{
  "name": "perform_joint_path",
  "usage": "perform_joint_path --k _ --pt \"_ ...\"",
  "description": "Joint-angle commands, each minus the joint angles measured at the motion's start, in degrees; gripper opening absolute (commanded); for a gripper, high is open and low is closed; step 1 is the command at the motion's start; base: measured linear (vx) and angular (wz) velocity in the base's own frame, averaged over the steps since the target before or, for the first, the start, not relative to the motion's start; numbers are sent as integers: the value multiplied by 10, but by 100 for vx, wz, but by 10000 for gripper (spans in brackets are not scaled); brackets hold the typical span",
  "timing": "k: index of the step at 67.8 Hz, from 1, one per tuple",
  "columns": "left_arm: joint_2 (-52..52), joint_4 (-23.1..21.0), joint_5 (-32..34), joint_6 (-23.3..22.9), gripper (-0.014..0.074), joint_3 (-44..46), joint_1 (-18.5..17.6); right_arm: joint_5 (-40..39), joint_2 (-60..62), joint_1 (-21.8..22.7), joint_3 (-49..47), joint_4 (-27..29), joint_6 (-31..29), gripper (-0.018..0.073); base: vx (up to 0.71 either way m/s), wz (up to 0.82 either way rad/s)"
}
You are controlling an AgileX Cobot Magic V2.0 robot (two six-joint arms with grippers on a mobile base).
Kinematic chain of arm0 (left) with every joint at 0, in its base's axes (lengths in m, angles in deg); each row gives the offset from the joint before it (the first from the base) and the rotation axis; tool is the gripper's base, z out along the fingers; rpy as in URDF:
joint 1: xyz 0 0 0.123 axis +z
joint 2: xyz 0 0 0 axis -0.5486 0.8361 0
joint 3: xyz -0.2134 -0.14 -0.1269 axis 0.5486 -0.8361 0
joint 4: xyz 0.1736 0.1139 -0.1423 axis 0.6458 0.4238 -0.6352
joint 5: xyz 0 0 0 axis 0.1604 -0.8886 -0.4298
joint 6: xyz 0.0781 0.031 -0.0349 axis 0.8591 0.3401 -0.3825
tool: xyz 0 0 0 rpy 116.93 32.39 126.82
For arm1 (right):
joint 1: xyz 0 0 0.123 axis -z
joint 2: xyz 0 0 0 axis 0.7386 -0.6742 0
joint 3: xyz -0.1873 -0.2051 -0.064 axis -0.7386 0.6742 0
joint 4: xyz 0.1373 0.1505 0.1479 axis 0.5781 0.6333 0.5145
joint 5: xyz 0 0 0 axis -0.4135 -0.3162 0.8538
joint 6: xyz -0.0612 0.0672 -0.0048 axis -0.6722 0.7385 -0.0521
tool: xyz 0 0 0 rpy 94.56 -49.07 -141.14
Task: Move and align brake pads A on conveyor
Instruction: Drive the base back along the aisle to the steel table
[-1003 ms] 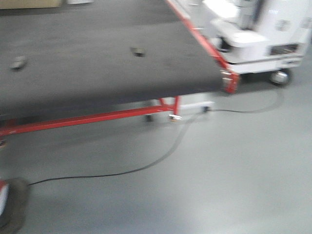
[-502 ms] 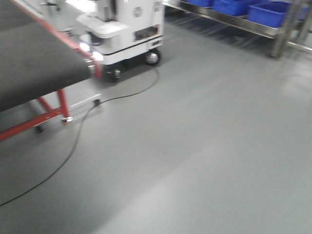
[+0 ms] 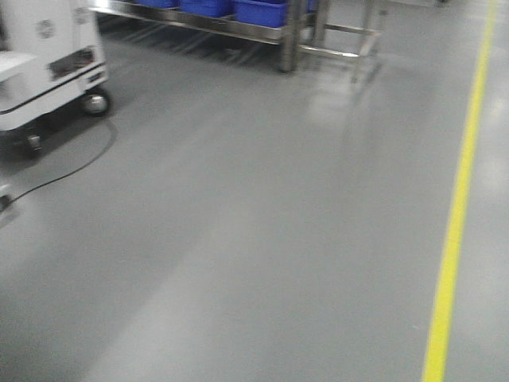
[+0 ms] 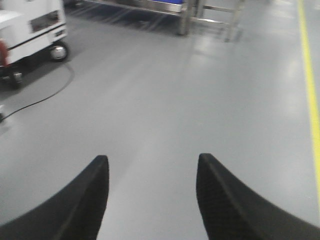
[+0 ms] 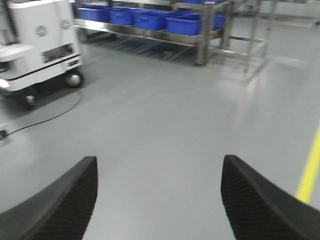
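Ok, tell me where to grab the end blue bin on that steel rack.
Probably best to grip the blue bin by its front top rim, coming from the open floor side. The bins sit side by side on the steel rack, so its side walls look blocked, while the front wall faces the aisle. Blur hides any handles.

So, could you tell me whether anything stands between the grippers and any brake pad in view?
No pad or conveyor shows. The left gripper and right gripper, open, face bare floor; white cart far left.
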Motion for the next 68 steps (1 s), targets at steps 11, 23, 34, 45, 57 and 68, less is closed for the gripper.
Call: perform_joint_path --k 11,23,34,45,57,68 --pt "6 -3 41 -2 372 13 -2 -42 -6 3 -15 -4 0 505 -3 -83" --pt "6 -3 41 -2 372 13 -2 -42 -6 3 -15 -4 0 505 0 -83" --pt "6 -3 41 -2 372 13 -2 -42 -6 3 -15 -4 0 505 4 -77" --pt "6 -3 41 -2 372 13 -2 -42 -6 3 -15 -4 0 505 8 -70" --pt "6 -3 41 -2 372 13 -2 -42 -6 3 -15 -4 0 505 11 -58" --pt "6 -3 41 -2 372 13 -2 -42 -6 3 -15 -4 0 505 16 -35"
